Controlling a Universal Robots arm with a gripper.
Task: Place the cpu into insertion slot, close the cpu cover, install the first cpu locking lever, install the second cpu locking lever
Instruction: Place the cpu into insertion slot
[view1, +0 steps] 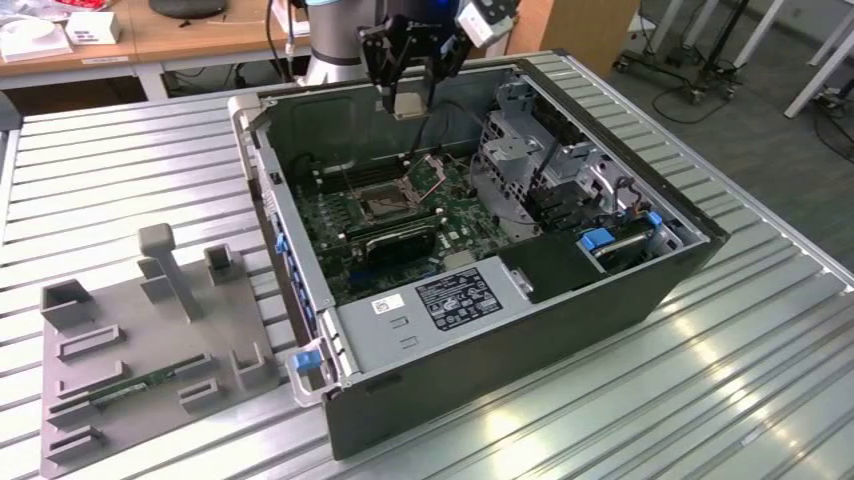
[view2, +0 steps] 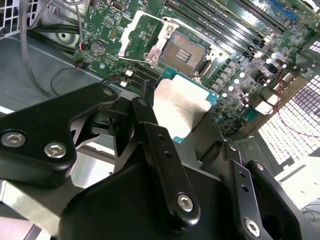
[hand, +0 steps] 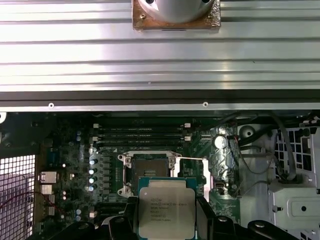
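The gripper (view1: 408, 103) is holding the cpu (hand: 166, 207) by two opposite edges, its fingers (hand: 130, 220) closed narrowly on it, and is hanging above the open computer case (view1: 561, 320), keeping the cpu clear of the motherboard (view1: 327, 215). The insertion slot (hand: 150, 173) is lying bare near the motherboard's middle, and the cpu cover (view2: 142, 37) is standing raised at the slot's edge.

Everything is carried by a ribbed metal table (view1: 747, 330). An open computer case (view1: 534, 330) is laid on its side directly on it, right under the gripper (view1: 411, 108). A grey holder tray (view1: 147, 350) is set flat on the table, well off from the gripper, just beside the case. In the first wrist view, a round metal mount (hand: 175, 12) is seen on the slats, beyond the case wall from the gripper.
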